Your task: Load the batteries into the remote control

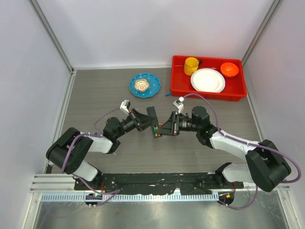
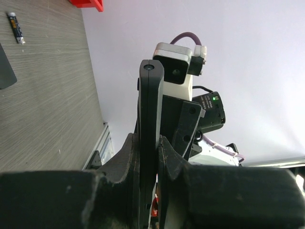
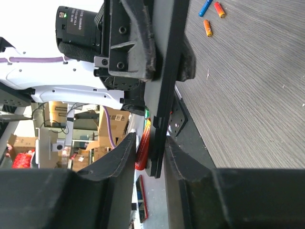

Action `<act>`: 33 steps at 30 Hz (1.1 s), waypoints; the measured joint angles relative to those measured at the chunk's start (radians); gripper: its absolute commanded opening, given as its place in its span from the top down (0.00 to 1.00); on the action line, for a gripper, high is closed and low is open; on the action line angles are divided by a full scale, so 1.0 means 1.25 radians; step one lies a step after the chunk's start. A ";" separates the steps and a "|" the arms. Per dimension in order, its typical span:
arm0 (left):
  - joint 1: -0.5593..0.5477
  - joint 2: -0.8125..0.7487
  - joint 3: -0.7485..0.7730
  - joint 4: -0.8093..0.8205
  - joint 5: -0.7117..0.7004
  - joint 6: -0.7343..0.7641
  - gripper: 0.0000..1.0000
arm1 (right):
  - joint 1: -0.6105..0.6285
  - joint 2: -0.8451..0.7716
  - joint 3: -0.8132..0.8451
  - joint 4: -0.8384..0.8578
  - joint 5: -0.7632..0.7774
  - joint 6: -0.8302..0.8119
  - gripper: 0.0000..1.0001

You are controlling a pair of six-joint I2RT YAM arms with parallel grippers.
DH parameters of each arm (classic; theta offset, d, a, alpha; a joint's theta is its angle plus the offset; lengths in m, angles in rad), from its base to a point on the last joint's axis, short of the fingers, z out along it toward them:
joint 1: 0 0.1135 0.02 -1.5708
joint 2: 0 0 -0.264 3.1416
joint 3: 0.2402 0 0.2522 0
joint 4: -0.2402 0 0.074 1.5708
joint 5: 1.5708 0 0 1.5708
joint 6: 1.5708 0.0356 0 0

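Observation:
The remote control [image 2: 151, 95] is a slim black bar held edge-on above the table, and my left gripper [image 2: 151, 143] is shut on it. In the top view the left gripper [image 1: 150, 119] and the right gripper [image 1: 166, 127] meet at mid-table around the remote control [image 1: 155, 128]. In the right wrist view, the right gripper [image 3: 151, 143] brackets the bar's end [image 3: 167, 71]. An orange-red battery [image 3: 141, 150] is pressed between one of its fingers and the bar. Loose batteries [image 3: 208, 27] lie on the table beyond.
A red tray [image 1: 238, 93] at the back right holds a yellow cup [image 1: 191, 65], a white plate [image 1: 208, 79] and an orange bowl [image 1: 229, 69]. A blue plate [image 1: 144, 85] sits left of it. A flat black piece [image 2: 5, 67] and a battery [image 2: 15, 27] lie on the table.

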 measured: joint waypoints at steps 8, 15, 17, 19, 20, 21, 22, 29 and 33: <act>0.001 -0.003 -0.001 0.000 -0.002 0.000 1.00 | -0.002 0.011 0.000 0.009 0.005 0.020 0.77; 0.002 -0.004 -0.002 0.001 -0.005 0.001 1.00 | -0.002 0.018 0.000 0.018 0.004 0.035 0.78; 0.002 -0.004 -0.003 0.002 -0.006 0.001 1.00 | -0.002 0.020 0.000 0.020 0.003 0.037 0.67; 0.002 -0.004 -0.005 0.001 -0.007 0.000 1.00 | -0.002 0.023 0.000 0.023 0.001 0.039 0.57; 0.001 -0.004 -0.007 0.002 -0.005 -0.001 1.00 | -0.001 0.023 0.000 0.024 0.005 0.038 0.55; 0.000 -0.004 -0.008 0.003 -0.003 -0.001 1.00 | -0.002 0.023 0.000 0.025 0.008 0.039 0.52; -0.001 -0.004 -0.009 0.003 0.000 -0.001 1.00 | -0.003 0.023 0.000 0.026 0.010 0.040 0.48; -0.001 -0.004 -0.014 0.004 0.002 0.000 1.00 | -0.005 0.022 0.004 0.021 0.012 0.041 0.44; -0.001 -0.004 -0.014 0.004 0.002 0.000 1.00 | -0.005 0.021 0.038 -0.051 0.014 0.000 0.47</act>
